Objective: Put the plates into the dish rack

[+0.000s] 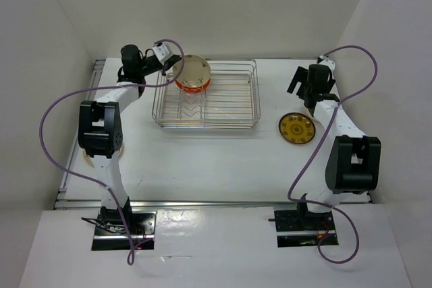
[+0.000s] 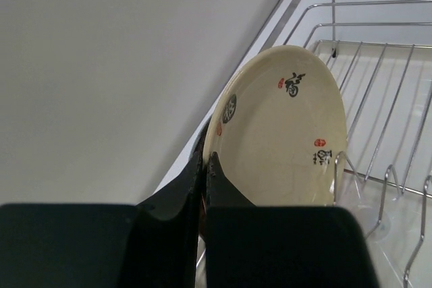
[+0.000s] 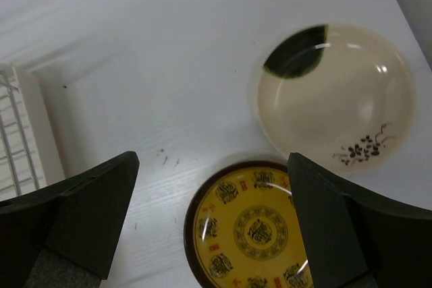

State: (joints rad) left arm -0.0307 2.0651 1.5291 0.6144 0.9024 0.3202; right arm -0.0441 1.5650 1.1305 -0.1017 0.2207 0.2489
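At the left end of the dish rack (image 1: 233,102), left gripper (image 2: 204,166) is pinching the cream plate (image 2: 283,133) by its rim, jaws nearly closed; placing seems underway, next needing it seated between dividers (image 2: 341,166). Right gripper (image 3: 210,166) is hanging wide open, empty, above the yellow plate (image 3: 250,227).

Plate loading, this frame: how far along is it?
Done: one orange plate seems to sit at the left end of the dish rack. In hand: the left pincer grips a cream plate with characters, upright over that same end. Left: a yellow patterned plate and a cream plate with a dark green patch lie flat on the table below the open right pincer.
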